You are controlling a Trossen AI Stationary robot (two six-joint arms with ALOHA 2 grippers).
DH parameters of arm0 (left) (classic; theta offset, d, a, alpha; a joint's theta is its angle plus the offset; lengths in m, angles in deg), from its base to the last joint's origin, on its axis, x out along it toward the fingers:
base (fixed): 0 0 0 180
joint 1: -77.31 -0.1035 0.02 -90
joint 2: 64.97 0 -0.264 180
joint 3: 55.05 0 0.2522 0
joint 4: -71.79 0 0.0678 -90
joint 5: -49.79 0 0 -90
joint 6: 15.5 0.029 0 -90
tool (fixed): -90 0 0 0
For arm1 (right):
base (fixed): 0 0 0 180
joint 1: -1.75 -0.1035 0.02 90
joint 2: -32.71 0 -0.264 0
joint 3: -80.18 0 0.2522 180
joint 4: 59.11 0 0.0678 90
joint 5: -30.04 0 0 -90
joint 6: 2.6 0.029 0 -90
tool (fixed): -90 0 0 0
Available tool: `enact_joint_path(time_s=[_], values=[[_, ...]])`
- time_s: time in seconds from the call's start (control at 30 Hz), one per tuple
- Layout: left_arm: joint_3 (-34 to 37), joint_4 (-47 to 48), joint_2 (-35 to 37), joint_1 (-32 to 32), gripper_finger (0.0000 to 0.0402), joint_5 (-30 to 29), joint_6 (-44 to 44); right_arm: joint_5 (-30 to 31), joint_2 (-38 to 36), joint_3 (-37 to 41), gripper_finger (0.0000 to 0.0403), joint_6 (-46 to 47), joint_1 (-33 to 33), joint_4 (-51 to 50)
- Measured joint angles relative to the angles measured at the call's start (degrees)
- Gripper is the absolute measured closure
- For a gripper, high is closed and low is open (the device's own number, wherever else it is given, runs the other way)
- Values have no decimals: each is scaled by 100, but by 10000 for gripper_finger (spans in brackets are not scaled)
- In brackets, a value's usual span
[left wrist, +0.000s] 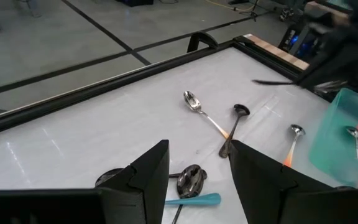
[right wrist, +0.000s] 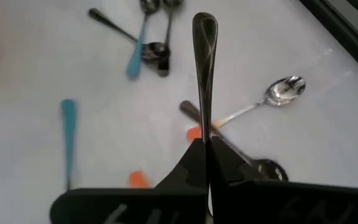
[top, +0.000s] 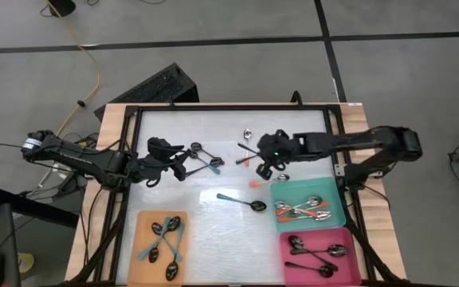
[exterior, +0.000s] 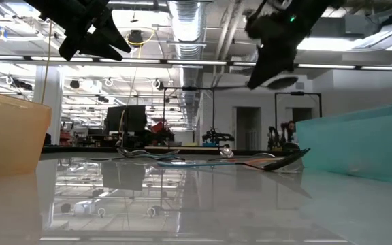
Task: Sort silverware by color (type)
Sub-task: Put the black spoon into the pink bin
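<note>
Loose spoons (top: 202, 155) between both tools.

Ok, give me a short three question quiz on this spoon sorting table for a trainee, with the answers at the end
1. True or false: the right gripper is shut on a plain black metal spoon.
2. Which flat tray holds the teal-handled spoons? A) orange tray B) teal tray C) pink tray
3. Fill in: the left gripper hovers with its fingers ____ above the small cluster of loose spoons on the white table top.

Key:
1. True. It pinches the handle, lifted off the table.
2. A.
3. Open; nothing sits between them.
</note>
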Motion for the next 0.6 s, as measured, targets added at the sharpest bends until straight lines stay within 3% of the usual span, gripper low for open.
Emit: enact_joint_path(time_s=[0.3,0.6], values=[[0,0,0,-2,251,-2,0,381,-1013,-2,397,996,-1268,-1031],[0,2,0,0,251,-4,0,1628,-1543,-9,397,2994,-3411,-1835]])
